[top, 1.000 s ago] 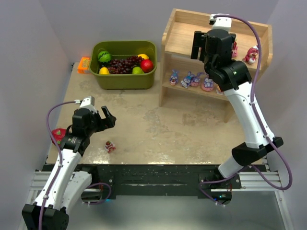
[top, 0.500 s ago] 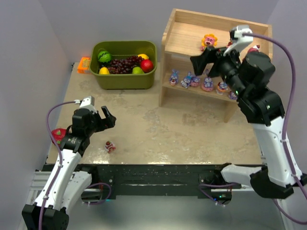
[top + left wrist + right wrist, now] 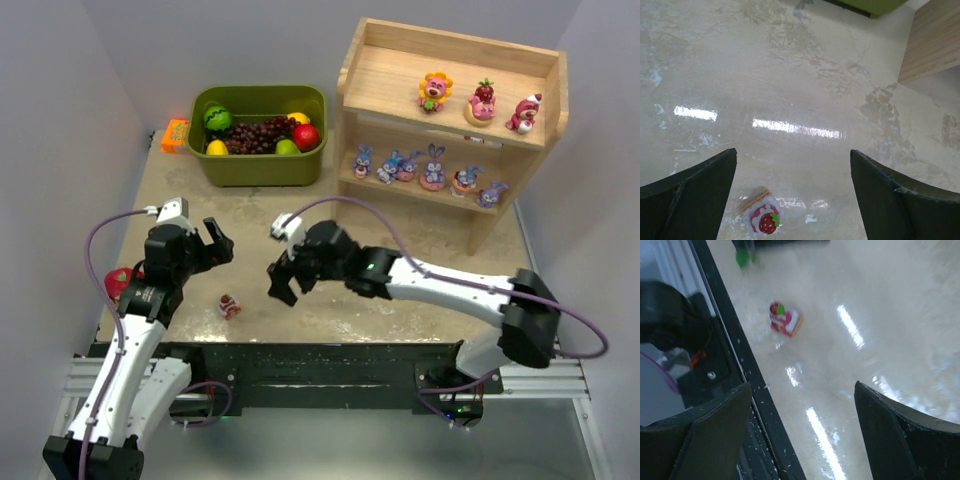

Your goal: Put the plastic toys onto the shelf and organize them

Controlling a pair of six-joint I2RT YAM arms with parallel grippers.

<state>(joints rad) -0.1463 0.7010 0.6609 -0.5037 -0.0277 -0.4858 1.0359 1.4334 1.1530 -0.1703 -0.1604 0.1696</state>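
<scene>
My left gripper (image 3: 218, 243) and right gripper (image 3: 278, 283) both gape, holding nothing, near the small pink-red strawberry-topped plastic figurine (image 3: 229, 306) on the beige tabletop (image 3: 250, 212).

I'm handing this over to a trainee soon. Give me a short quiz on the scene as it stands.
1. True or false: the right end effector is holding a toy.
2. How many figurines stand on the shelf's top tier?
3. Where is the strawberry-topped toy that is not yet shelved? A) on the shelf's lower tier B) on the table C) in the right end effector
Key: 1 false; 2 three; 3 B.
</scene>
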